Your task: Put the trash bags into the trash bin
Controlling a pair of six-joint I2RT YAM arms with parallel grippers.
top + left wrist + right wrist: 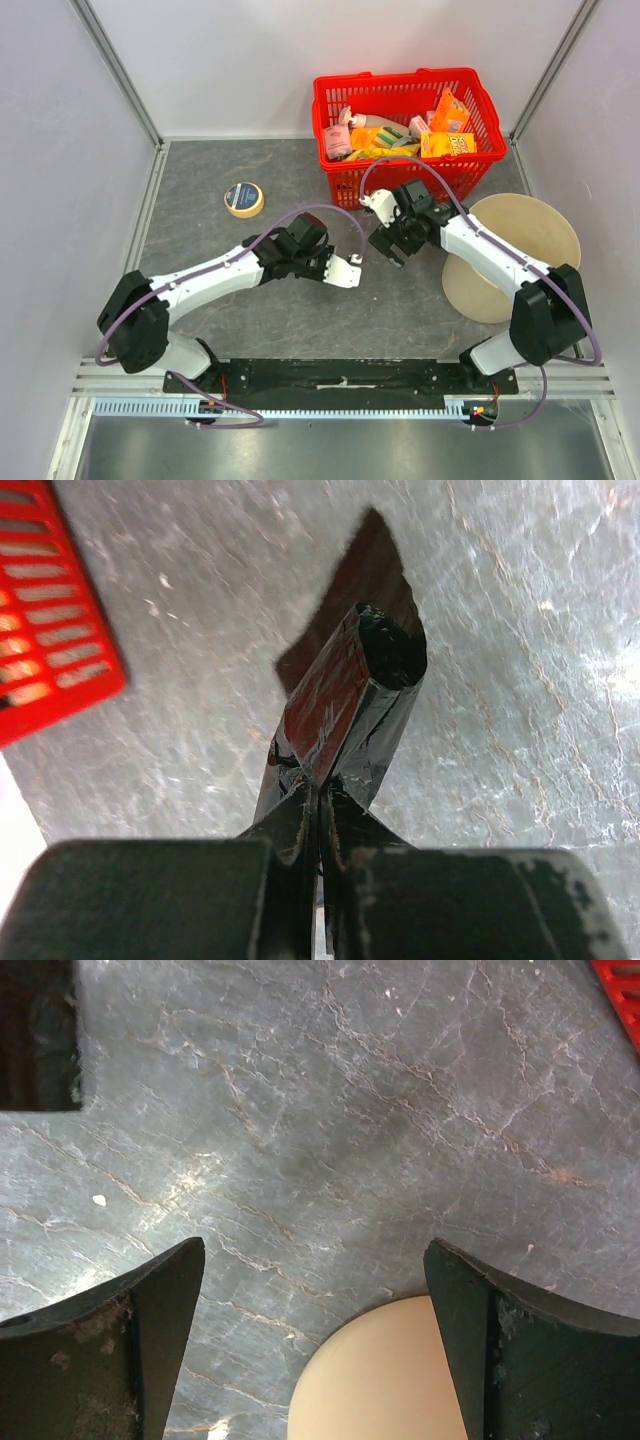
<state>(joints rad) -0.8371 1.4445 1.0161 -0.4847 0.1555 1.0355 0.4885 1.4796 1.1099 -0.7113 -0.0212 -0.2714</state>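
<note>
My left gripper (320, 802) is shut on a black, glossy folded trash bag (350, 695) and holds it out over the grey table. In the top view this gripper (350, 270) is at mid-table, and the bag is too small to make out there. My right gripper (386, 248) is just to its right, open and empty, pointing down at the table. The right wrist view shows its spread fingers (150, 1310) with a curved edge of the beige trash bin (385, 1380) between them. The bin (525, 235) sits at the right under my right forearm and stands upright.
A red plastic basket (345, 185) full of packaged goods stands at the back, just beyond both grippers; its corner shows in the left wrist view (50, 610). A roll of tape (243, 199) lies at the left. Walls enclose the table on three sides.
</note>
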